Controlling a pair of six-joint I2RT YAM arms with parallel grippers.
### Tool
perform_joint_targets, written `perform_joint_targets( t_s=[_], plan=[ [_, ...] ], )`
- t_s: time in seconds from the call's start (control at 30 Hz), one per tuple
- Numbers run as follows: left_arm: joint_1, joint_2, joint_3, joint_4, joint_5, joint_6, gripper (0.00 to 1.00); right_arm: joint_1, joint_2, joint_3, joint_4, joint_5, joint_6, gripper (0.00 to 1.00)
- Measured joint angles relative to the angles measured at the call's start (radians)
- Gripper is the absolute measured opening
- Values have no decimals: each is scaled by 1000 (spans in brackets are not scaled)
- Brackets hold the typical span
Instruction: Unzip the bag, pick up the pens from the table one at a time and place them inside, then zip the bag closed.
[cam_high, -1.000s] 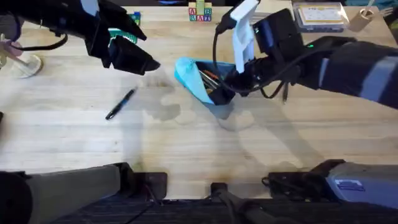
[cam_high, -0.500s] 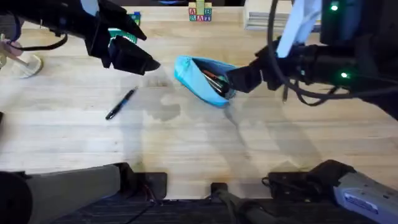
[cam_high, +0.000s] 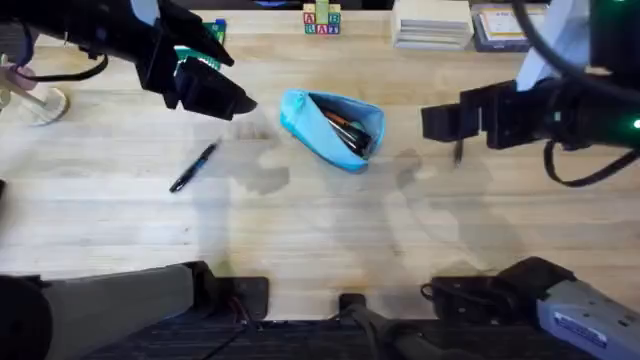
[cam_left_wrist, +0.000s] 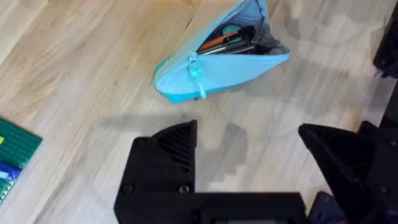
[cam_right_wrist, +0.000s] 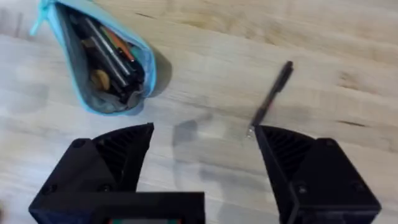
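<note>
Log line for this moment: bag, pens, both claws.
bag: unzipped, pens inside | pens on table: two | left claw: open, empty | right claw: open, empty

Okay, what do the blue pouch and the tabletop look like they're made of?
The bag looks like soft light-blue fabric with a matte finish: it sags and folds where it gapes open, and a zipper runs along it. The table looks like light wood, probably butcher block, with joined planks and grain lines under a faint sheen.
</note>
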Motion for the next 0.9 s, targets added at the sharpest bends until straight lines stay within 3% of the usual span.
perform_joint_targets(
  t_s=[0.3,0.63,0.9],
  plan=[
    [0,0,0,0,-10,-25,994,-106,136,105,-137,25,81,996],
    [0,0,0,0,-11,-27,993,-269,329,110,-120,27,180,996],
    [0,0,0,0,-11,-29,993,-284,466,110,-70,25,190,996]
  ],
)
